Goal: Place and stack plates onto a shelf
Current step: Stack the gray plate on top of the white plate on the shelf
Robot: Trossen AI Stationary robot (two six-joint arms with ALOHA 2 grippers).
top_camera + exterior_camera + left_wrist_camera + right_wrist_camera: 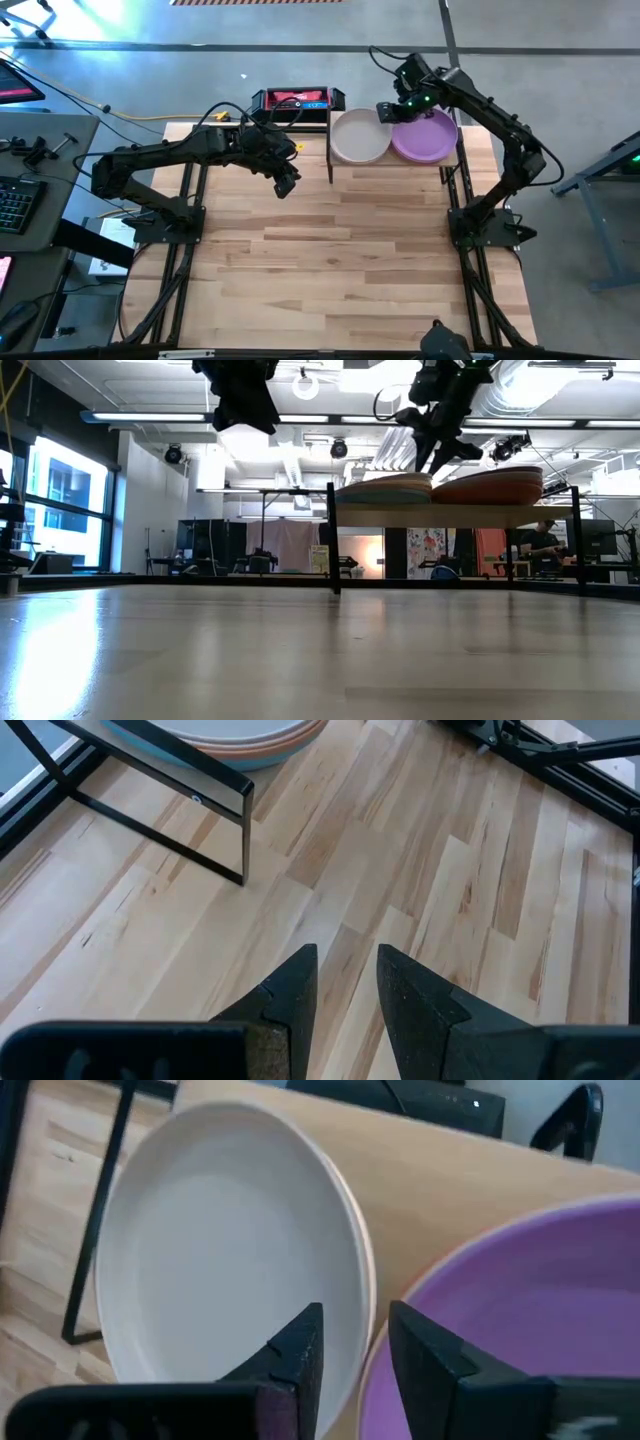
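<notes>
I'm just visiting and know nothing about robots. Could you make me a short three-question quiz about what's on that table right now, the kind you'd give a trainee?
1. True or false: the shelf holds two stacks of plates side by side.
2. What colour is the top plate of the stack nearer the right arm's base? A) teal B) purple C) hot pink
3. Which gripper is over the shelf, and which is over bare tabletop?

Key
1. True.
2. B, the purple plate; the cream plate tops the other stack.
3. The right gripper is at the shelf's back edge between the stacks, holding nothing; the left gripper hangs over the table.
</notes>
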